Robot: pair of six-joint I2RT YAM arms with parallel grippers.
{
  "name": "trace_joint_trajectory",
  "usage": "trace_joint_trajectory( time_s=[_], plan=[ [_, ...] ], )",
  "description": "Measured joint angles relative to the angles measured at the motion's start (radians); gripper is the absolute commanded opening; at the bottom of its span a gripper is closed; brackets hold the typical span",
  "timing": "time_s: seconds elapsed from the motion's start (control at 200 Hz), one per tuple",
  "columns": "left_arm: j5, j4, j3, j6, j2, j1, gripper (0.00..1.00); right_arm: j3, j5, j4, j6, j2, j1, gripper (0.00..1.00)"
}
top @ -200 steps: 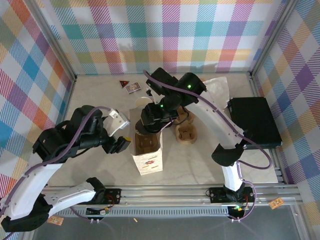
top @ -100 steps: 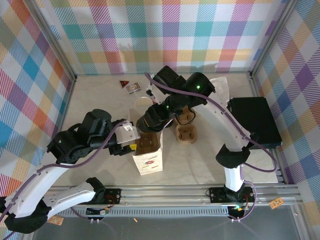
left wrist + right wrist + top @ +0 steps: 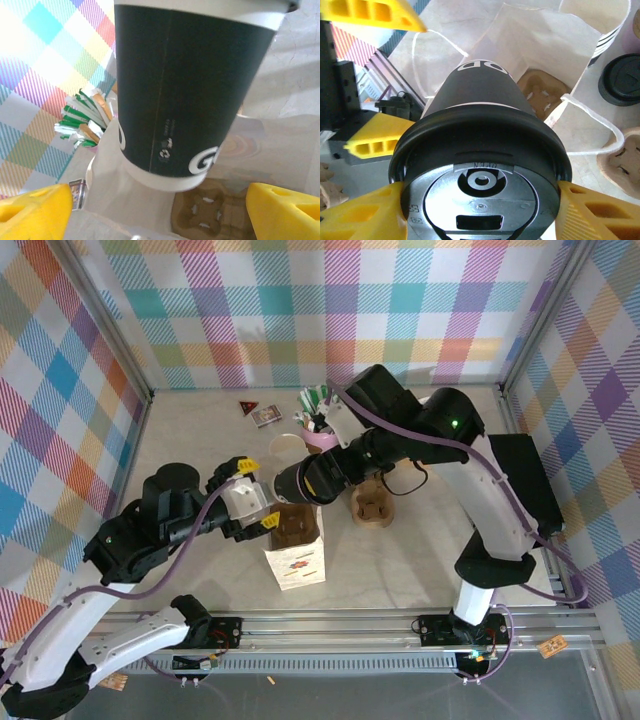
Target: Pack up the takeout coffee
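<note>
Cardboard carrier is seen inside the open white paper bag; takeout coffee is held tilted above the bag mouth, clamped by right gripper, left gripper spread apart beside the bag.

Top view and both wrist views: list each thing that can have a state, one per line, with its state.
coffee cup: lidded, tilted, held over the bag's mouth
paper bag: upright, open
cardboard tray: lying inside the bag
right gripper: shut on the coffee cup
left gripper: open, beside the bag
</note>
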Motion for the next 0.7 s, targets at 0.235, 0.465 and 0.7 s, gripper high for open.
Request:
trace_joint_trajectory(
  time_s=[0.235, 0.465, 0.7],
  plan=[
    [0.046, 0.035, 0.03, -0.004, 0.094, 0.0, 0.86, 0.011, -0.037, 0.0, 0.0, 0.003, -0.002, 0.48],
    [0.087, 0.059, 0.025, -0.003, 0.106, 0.0, 0.76, 0.044, -0.063, 0.0, 0.0, 0.014, -0.002, 0.5],
    [0.103, 0.112, -0.006, -0.026, 0.106, 0.0, 0.63, 0.057, -0.051, 0.0, 0.0, 0.018, -0.008, 0.54]
  ],
)
